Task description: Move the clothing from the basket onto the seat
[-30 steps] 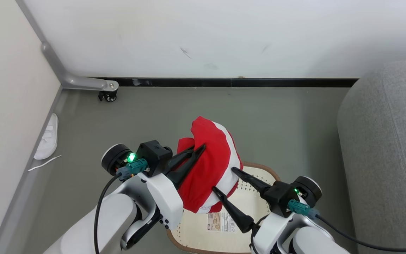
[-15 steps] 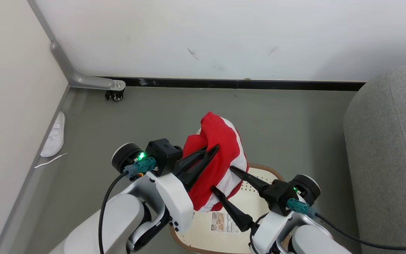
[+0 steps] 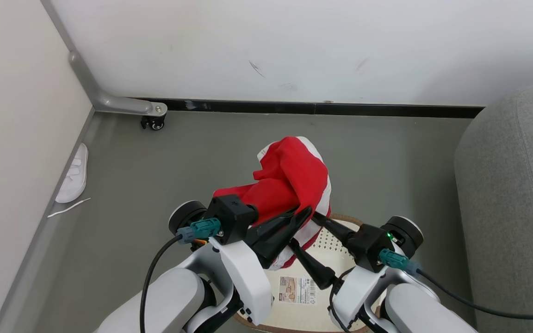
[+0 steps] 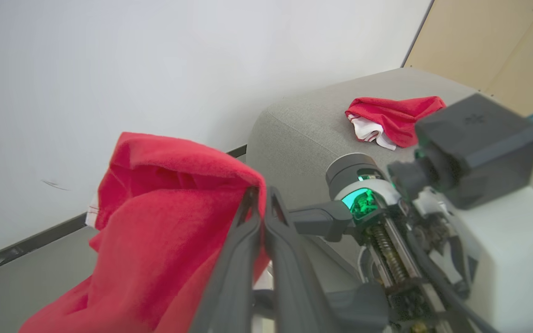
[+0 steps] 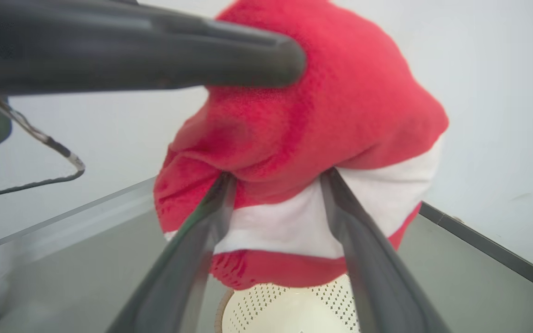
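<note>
Red garment (image 3: pixel 294 178) hangs above the basket (image 3: pixel 329 241), left of the sofa (image 3: pixel 511 185), with your left gripper (image 3: pixel 301 215) clamped shut on it. Your right gripper (image 3: pixel 304 230) is spread wide just beneath, fingertips touching its white band. A second garment (image 4: pixel 393 120) lies on the sofa.

Red garments: two, raised garment (image 3: pixel 294 178) and crumpled garment (image 4: pixel 398 118). Grippers: two, left gripper (image 4: pixel 262 192) and right gripper (image 5: pixel 278 175). One basket (image 3: pixel 329 245), one label sticker (image 3: pixel 298 290), one grey sofa (image 3: pixel 511 194), one white slipper (image 3: pixel 73 175), one caster wheel (image 3: pixel 154 123), one black baseboard (image 3: pixel 317 108).
</note>
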